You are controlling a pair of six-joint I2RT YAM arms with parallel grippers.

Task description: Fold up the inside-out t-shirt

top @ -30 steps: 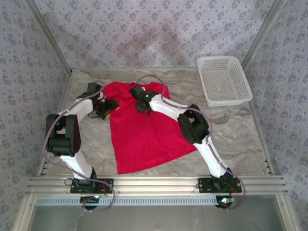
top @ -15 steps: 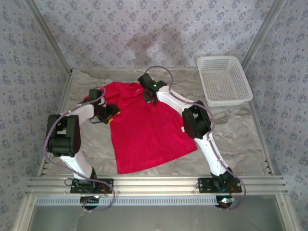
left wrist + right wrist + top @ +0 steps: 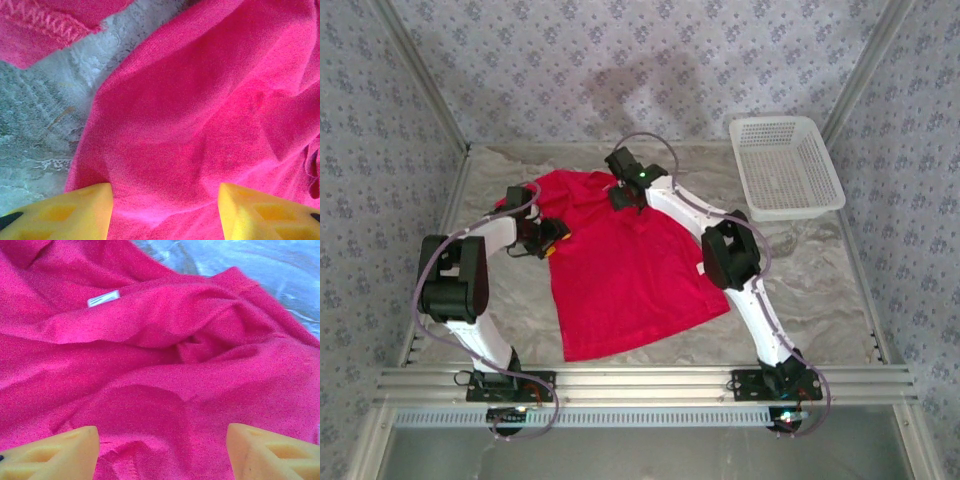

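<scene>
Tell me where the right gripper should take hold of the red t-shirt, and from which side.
Pinch the raised collar ridge by the white tag on the t-shirt, probably coming straight down from above. The shirt lies flat on the table, so that bunched fold is what stands proud enough for fingers to close on; the right gripper hangs open just short of it.

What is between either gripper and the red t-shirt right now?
Nothing visible. The left gripper and the right gripper both hang open directly over the t-shirt, with bare red cloth between their fingers. The white basket stands off at the table's far right corner.
</scene>
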